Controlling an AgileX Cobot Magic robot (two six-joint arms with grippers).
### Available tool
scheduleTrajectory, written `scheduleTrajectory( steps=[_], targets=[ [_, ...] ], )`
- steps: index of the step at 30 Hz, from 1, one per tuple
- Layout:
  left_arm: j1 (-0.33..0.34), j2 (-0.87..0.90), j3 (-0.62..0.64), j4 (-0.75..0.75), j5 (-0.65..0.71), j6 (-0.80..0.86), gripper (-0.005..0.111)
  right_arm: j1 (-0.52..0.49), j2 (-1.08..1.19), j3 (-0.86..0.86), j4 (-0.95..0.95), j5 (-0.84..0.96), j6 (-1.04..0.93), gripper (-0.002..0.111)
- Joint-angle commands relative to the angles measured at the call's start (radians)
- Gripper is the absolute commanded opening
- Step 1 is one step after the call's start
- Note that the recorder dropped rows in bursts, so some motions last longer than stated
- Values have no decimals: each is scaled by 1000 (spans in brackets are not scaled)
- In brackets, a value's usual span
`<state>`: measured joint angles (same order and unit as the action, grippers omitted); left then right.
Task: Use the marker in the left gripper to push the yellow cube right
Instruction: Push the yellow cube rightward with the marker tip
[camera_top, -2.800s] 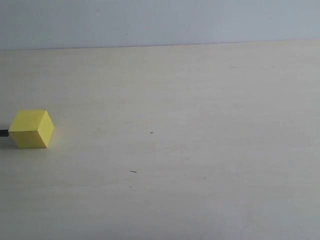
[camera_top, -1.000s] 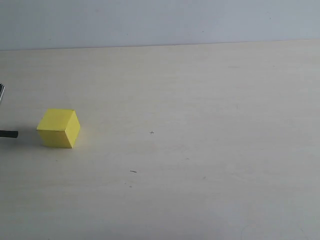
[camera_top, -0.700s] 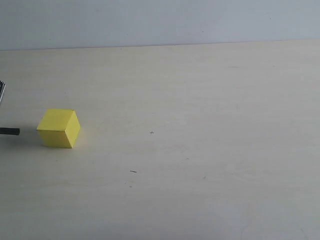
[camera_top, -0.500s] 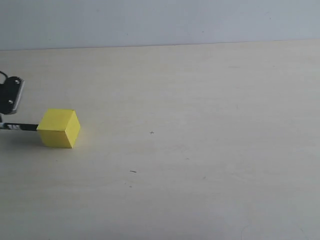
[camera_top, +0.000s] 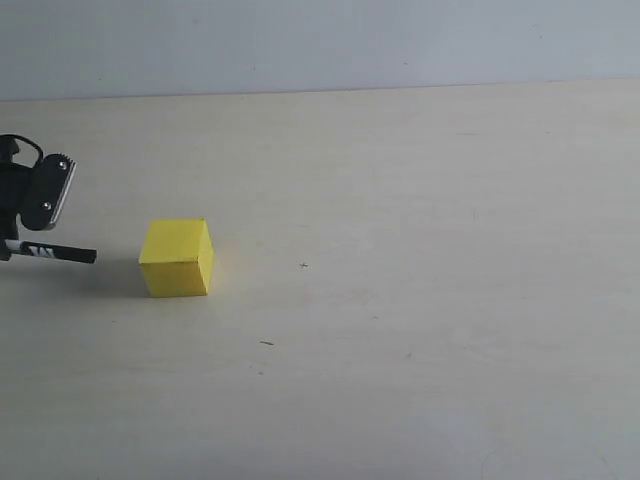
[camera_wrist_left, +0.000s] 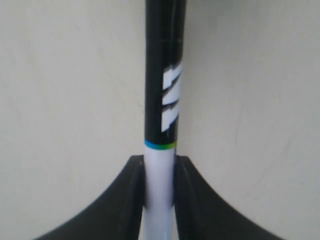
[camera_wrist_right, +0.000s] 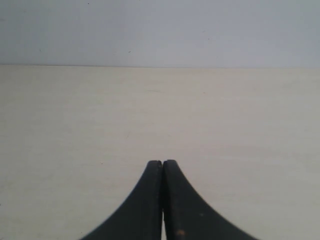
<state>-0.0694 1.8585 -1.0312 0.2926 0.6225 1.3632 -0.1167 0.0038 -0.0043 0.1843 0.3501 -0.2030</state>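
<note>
Left of exterior view: yellow cube (camera_top: 177, 258) bumped rightward versus half a second back, now sitting clear of marker (camera_top: 62, 253) tip, so partial progress, needs re-contact. Plain matte yellow, flat on table (camera_top: 420, 360), unmarked. Left wrist: left gripper (camera_wrist_left: 160, 172) clamped on marker's white barrel. Right wrist: right gripper (camera_wrist_right: 162, 167) pinched closed, holding nothing.

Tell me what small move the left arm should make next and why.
Probably ease the left gripper rightward until the marker tip touches the yellow cube: the tip points at its left face, but bare table shows between them.
</note>
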Motion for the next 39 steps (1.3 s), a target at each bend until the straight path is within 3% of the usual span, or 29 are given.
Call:
scheduleTrajectory(
  steps=[1, 9, 12, 17, 20, 32, 39],
  targets=[
    [31, -10, -4, 7, 12, -15, 0, -6, -4, 4, -1, -8, -1, 0],
    [6, 10, -4, -73, -3, 8, 0, -6, -4, 4, -1, -8, -1, 0],
    [-56, 24, -4, -99, 8, 8, 0, -6, -4, 4, -1, -8, -1, 0],
    [-228, 20, -4, -126, -50, -10, 0, -6, -4, 4, -1, -8, -1, 0],
    [-267, 3, -4, -122, -54, -18, 0, -6, -4, 4, -1, -4, -1, 0],
    [-100, -16, -4, -45, 58, -96, 0, -6, -4, 4, -1, -4, -1, 0],
    [-106, -16, -4, -45, 31, -85, 0, -6, -4, 4, -1, -4, -1, 0]
  ],
)
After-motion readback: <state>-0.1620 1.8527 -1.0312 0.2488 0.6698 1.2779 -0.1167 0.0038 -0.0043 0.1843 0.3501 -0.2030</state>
